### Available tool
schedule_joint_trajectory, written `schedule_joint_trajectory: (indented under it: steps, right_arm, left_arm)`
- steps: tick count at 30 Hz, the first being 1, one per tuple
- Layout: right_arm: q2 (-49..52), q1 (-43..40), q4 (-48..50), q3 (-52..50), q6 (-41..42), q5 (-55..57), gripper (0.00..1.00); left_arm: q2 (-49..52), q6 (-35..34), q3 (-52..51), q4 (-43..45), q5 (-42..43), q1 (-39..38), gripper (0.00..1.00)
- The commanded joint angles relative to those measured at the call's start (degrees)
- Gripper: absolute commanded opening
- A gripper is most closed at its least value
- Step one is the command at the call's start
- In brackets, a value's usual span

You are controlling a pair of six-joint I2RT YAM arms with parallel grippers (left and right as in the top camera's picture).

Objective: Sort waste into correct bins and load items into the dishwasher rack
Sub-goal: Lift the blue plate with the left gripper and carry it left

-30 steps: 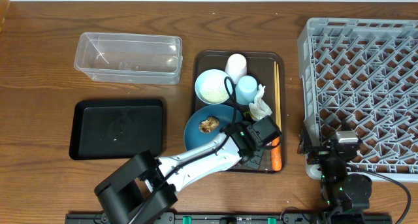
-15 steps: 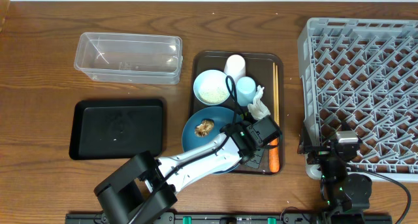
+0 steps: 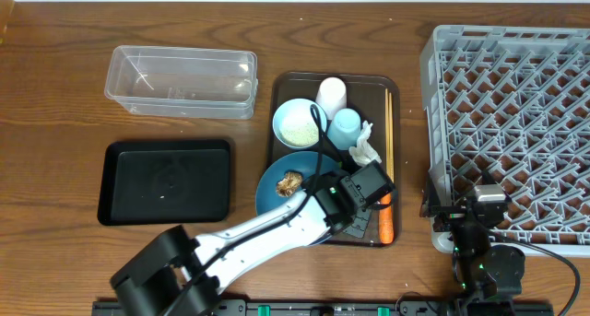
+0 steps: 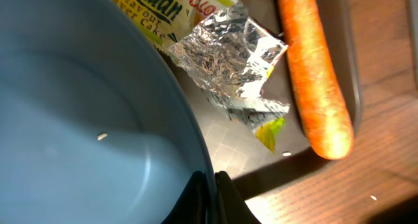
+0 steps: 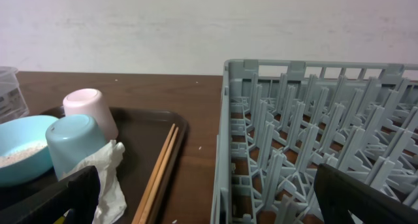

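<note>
Left hand (image 4: 209, 188): clenched on rim of dark-blue plate (image 4: 91, 119). Foil wrapper (image 4: 228, 61), carrot (image 4: 313, 80): laid beside plate on brown serving tray (image 4: 222, 142). Right hand (image 5: 215, 194): spread wide, nothing held, by dishwasher rack (image 5: 313, 119).

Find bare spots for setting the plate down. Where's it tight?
Bare table left of the black tray and clear tub; the strip between serving tray and rack is too narrow. Black tray and tub hold nothing. Crowded: the serving tray, with dark-blue plate, bowl, tissue, chopsticks, carrot.
</note>
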Motion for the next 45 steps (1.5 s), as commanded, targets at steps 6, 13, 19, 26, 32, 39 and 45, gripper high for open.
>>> schedule_joint_trajectory:
  steps: [6, 13, 19, 26, 32, 39, 45]
  right_arm:
    - [-0.09, 0.52, -0.22, -0.07, 0.81, -0.04, 0.99]
    - [-0.09, 0.52, -0.22, -0.07, 0.81, -0.04, 0.99]
    - [-0.09, 0.52, -0.22, -0.07, 0.81, -0.04, 0.99]
    - [-0.09, 0.52, -0.22, -0.07, 0.81, -0.04, 0.99]
    - [-0.09, 0.52, -0.22, -0.07, 0.81, -0.04, 0.99]
    - [-0.09, 0.52, -0.22, -0.07, 0.81, -0.04, 0.99]
    - [-0.09, 0.52, -0.22, -0.07, 0.81, -0.04, 0.99]
  left_arm:
    - [-5.75, -0.46, 0.09, -0.85, 0.28, 0.20, 0.06]
    - [-8.35, -0.44, 0.22, -3.32, -2.32, 0.20, 0.06]
    - [-12.68, -0.24, 0.52, -6.71, -3.63, 1.88, 0.06]
    - [-19.52, 0.83, 0.52, -8.41, -3.61, 6.32, 0.06]
    - [-23.71, 1.33, 0.52, -8.57, -3.61, 8.20, 0.06]
    - [-23.17, 1.51, 0.46, -8.61, -3.65, 8.20, 0.06]
    - [-23.34, 1.92, 0.48, -9.70, -6.38, 8.48, 0.06]
